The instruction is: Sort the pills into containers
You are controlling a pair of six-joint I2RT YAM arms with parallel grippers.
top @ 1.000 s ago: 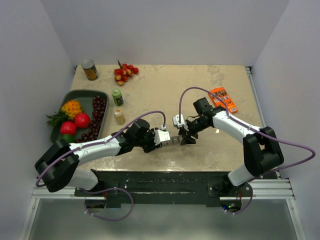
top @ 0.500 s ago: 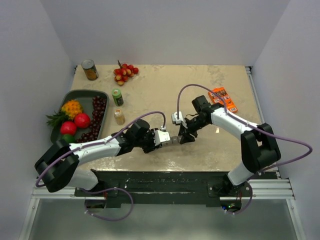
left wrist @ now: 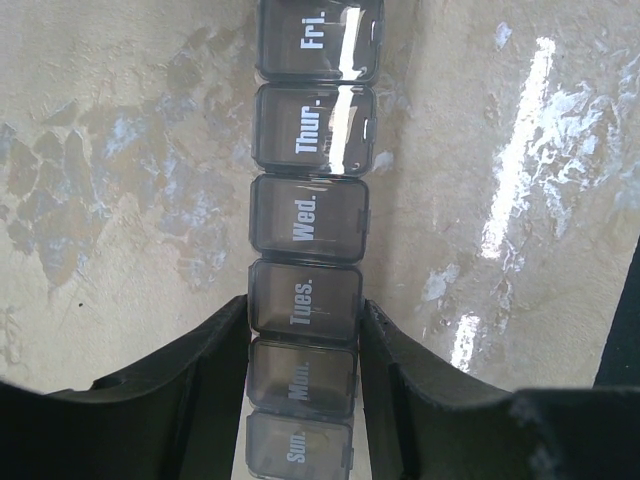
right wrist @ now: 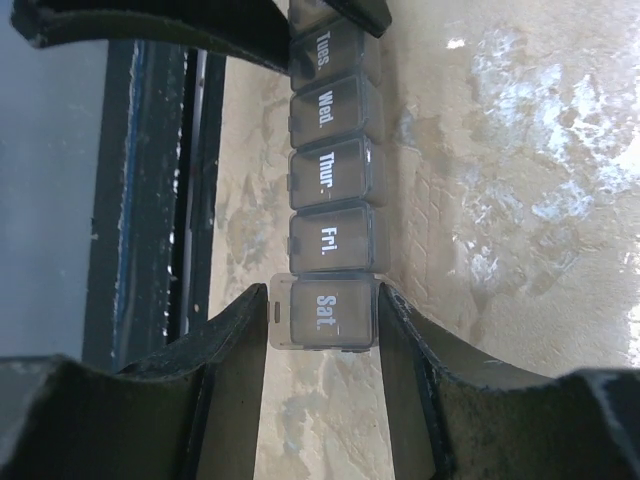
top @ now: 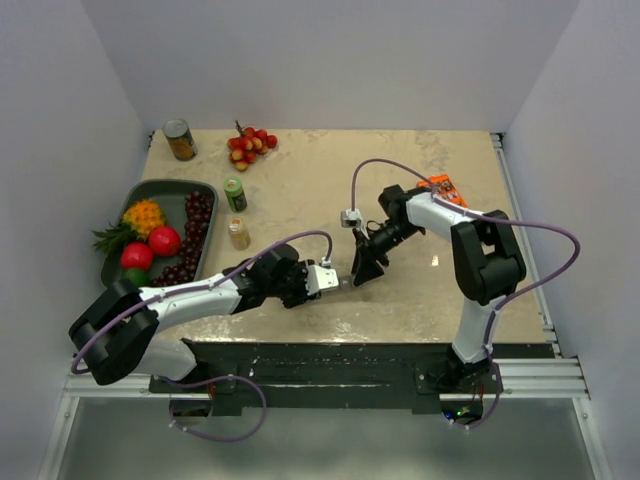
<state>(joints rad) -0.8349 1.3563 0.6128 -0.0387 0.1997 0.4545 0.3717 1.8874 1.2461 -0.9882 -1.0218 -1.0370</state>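
The dark-grey container strip (top: 343,281) lies on the table near the front edge, with day-labelled lids that look shut. My left gripper (top: 326,280) is shut on it; in the left wrist view its jaws (left wrist: 303,320) press the sides at the Tues. and Mon. compartments of the strip (left wrist: 308,215). My right gripper (top: 362,268) is closed on the far end. In the right wrist view it (right wrist: 322,310) grips the Sat. compartment of the strip (right wrist: 328,175) by its sides. The small clear bottle of yellowish pills (top: 238,233) stands upright at the left, apart from both grippers.
A green-capped bottle (top: 234,194) stands behind the pill bottle. A dark fruit tray (top: 160,190) is at the left edge, with a tin can (top: 180,140) and red-yellow berries (top: 250,145) at the back. An orange packet (top: 450,195) lies under my right forearm.
My right arm has swung its elbow inward and back, and its gripper has slid slightly left along the strip's end. My left gripper and the strip have stayed put.
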